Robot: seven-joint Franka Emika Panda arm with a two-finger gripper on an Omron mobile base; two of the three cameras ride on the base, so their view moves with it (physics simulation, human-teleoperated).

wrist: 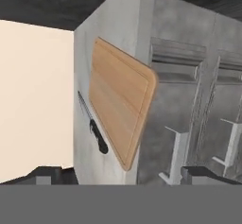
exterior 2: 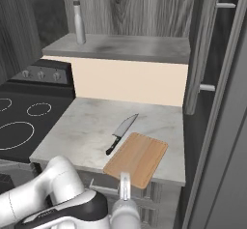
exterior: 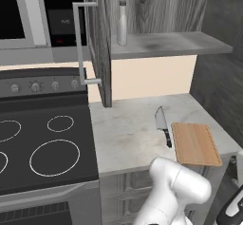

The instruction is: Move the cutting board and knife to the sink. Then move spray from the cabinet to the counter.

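The cutting board (exterior: 196, 144) lies flat on the pale marble counter (exterior: 128, 129), at the front right corner, and its near edge sticks out a little over the counter front. In the left base view its long axis runs from about 11 o'clock to 5 o'clock. In the right base view the board (exterior 2: 137, 158) runs from about 1 o'clock to 7 o'clock.

The knife (exterior: 163, 125) lies just beside the board on its left side, nearly parallel to the long edge. The grey blade points away from the robot, toward the wall, and the black handle points to the counter front. In the right base view the knife (exterior 2: 121, 133) has the tip at about 1 o'clock and the handle at 7 o'clock.

The spray (exterior: 122, 19) stands upright on the grey shelf of the open cabinet (exterior: 166, 42), at the left end of this shelf.

In the hand view the gripper (wrist: 120, 175) has its two dark fingertips (wrist: 47, 175) wide apart, and nothing is between them. There the board (wrist: 122, 100) and the knife (wrist: 93, 126) appear on a counter turned on its side.
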